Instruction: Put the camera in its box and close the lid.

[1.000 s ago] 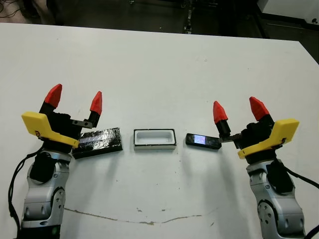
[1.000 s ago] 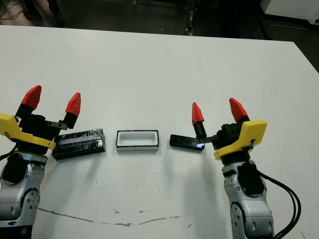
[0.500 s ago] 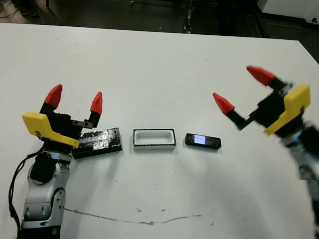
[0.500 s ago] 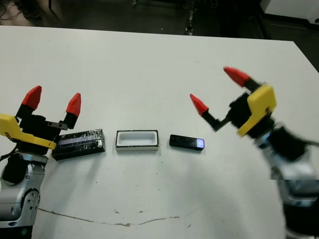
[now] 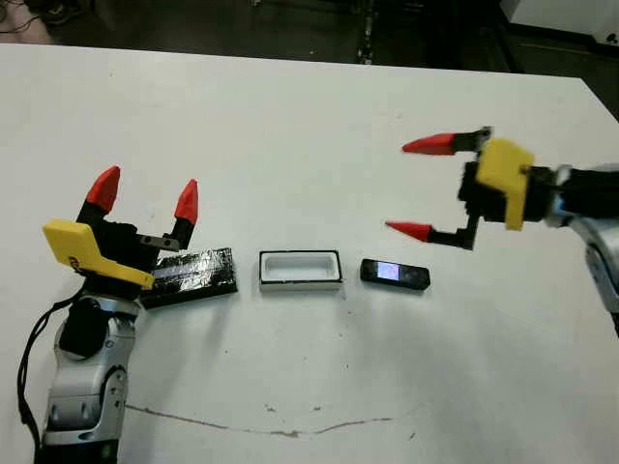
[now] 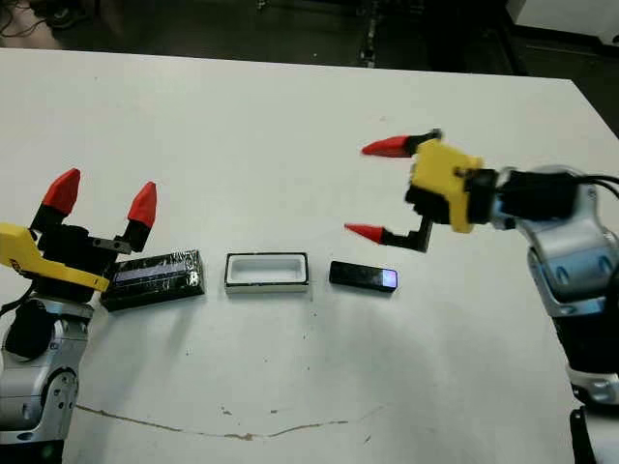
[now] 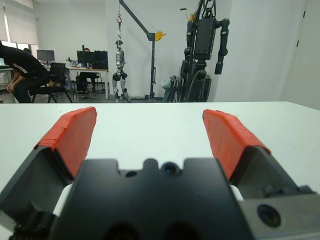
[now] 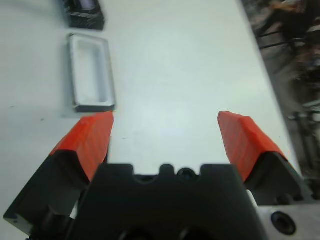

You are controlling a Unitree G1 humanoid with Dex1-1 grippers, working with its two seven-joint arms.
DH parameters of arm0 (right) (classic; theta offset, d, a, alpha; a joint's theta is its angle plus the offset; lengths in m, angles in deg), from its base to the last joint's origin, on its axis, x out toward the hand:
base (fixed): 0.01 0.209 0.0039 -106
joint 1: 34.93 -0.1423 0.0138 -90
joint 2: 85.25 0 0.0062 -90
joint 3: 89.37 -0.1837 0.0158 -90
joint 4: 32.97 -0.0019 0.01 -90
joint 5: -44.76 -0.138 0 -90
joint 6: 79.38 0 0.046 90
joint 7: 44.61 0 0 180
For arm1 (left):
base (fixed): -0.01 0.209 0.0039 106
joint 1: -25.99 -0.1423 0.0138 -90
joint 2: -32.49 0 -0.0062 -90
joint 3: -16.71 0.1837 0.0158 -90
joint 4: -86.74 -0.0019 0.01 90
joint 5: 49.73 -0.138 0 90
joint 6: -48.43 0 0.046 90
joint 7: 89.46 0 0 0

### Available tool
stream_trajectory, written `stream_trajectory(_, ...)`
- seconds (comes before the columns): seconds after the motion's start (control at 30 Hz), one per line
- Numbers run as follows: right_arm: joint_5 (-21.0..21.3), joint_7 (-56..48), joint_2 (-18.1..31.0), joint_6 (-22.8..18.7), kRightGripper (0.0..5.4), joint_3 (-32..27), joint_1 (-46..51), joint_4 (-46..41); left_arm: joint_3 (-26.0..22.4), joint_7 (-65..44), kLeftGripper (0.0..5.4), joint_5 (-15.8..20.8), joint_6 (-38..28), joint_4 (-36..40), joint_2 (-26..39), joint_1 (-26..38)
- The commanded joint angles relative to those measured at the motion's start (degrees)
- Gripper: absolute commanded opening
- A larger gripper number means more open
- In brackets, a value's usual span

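The camera point(image 5: 395, 275), a small black bar with a shiny bluish face, lies flat on the white table just right of the box point(image 5: 300, 270). The box is an open white-lined tray with nothing in it. The lid point(image 5: 191, 274), a glossy crinkled black slab, lies left of the box. My right gripper point(image 5: 417, 188) hovers open above the table, its fingers pointing left over the camera without touching it. My left gripper point(image 5: 145, 193) stands open and pointing forward just behind the lid's left end. The right wrist view shows the box point(image 8: 91, 72) and the lid point(image 8: 84, 12), not the camera.
A thin dark scratch line point(image 5: 271, 427) runs across the table point(image 5: 290, 126) near its front edge. In the left wrist view a person point(image 7: 20, 70) sits at a desk far beyond the table, with robot stands point(image 7: 202, 50) in the room behind.
My right arm has swung round at about the same height. Its gripper has turned from pointing forward to pointing left, still open. The left arm, camera, box and lid have not moved.
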Motion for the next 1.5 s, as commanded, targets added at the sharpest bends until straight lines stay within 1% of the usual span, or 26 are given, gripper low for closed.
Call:
stream_trajectory(0.03,1.0,-3.7,0.1,-1.6,5.4,2.8,-1.8,2.6,0.2,0.3,5.4,-0.5,0.5,0.0,-0.1,-0.6)
stream_trajectory(0.27,2.9,-6.4,-1.4,1.4,5.4,5.6,-1.7,6.6,0.5,1.1,5.4,-0.8,0.7,0.4,-0.4,-0.7)
stream_trajectory(0.33,3.6,-7.1,-1.6,2.2,5.4,6.4,-1.7,7.7,0.6,0.8,5.4,-0.4,0.7,0.3,-0.4,-0.6)
stream_trajectory(0.57,5.6,-8.4,-2.3,2.3,5.4,8.2,-1.5,10.1,0.6,0.6,5.4,-0.3,0.8,0.3,0.1,-0.4)
stream_trajectory(0.67,6.1,-9.0,-2.6,3.5,5.4,8.7,-1.3,11.3,0.6,0.6,5.4,-0.2,1.0,0.3,0.1,-0.3)
stream_trajectory(0.8,6.5,-9.7,-3.2,6.2,5.4,9.3,-1.1,13.5,0.6,1.1,5.4,-0.4,1.4,0.6,0.0,-0.3)
stream_trajectory(0.93,7.0,-9.7,-3.9,7.2,5.4,9.4,-0.7,14.7,0.6,1.1,5.4,-0.3,1.8,1.1,0.1,-0.4)
stream_trajectory(1.07,8.2,-9.0,-4.3,8.5,5.4,9.4,-0.3,15.4,0.9,1.4,5.4,-1.6,1.5,1.1,0.4,-0.4)
stream_trajectory(1.13,8.8,-8.6,-4.5,8.7,5.4,9.4,0.0,15.6,1.0,1.6,5.4,-3.0,1.2,1.2,0.7,-0.5)
stream_trajectory(1.23,9.1,-8.4,-4.9,9.2,5.4,9.2,0.5,16.2,1.1,1.9,5.4,-4.0,0.8,1.1,0.6,-0.6)
stream_trajectory(1.3,9.3,-8.0,-5.2,10.0,5.4,9.1,0.9,16.6,1.0,2.0,5.4,-3.9,0.6,1.0,0.2,-0.7)
stream_trajectory(1.37,9.6,-7.5,-5.4,9.7,5.4,9.1,1.3,16.7,0.9,2.0,5.4,-3.4,0.9,1.2,-0.1,-0.8)
stream_trajectory(1.43,9.8,-7.2,-5.7,8.8,5.19,9.1,1.8,16.9,0.9,1.7,5.4,-2.5,1.4,1.4,-0.2,-0.8)
stream_trajectory(1.5,9.8,-6.8,-6.1,9.1,4.97,9.0,2.3,17.4,0.8,1.5,5.4,-2.2,1.3,1.3,-0.2,-0.8)
